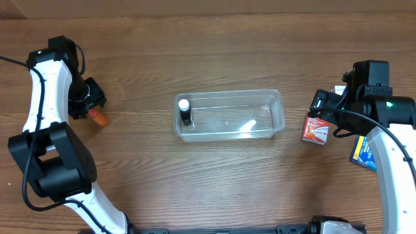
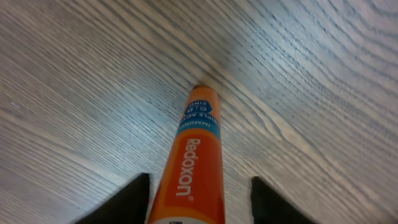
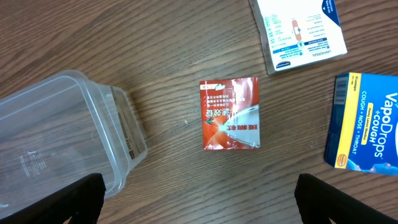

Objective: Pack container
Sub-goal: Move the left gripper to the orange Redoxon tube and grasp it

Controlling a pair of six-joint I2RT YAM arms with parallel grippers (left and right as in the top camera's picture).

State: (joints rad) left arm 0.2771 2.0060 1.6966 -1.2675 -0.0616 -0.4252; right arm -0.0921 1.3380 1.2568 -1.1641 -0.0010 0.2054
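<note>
Container: mid-desk, long axis running left–right, between the two arms. One small bottle with a white cap sits in its left end; the rest of its floor is bare.

Left fingers: apart, one on each side of the orange Redoxon tube, which stands upright on the desk. The tube's long axis runs straight away from the wrist, so the fingers would close across its narrow width. A gap shows on both sides; not clamped. Overhead: the tube is well to the left of the container, with nothing between.

Right fingers: wide apart, holding nothing, over the red packet, which lies flat near the container's right end. VapoDrops box and white box lie beyond it, away from the container.

Judgement: the left arm is set for the grasp, with the tube centred and its axis aligned; the carry then goes rightward. The right arm is nearer the container, but the packet shows ahead of its fingertips, not between them
</note>
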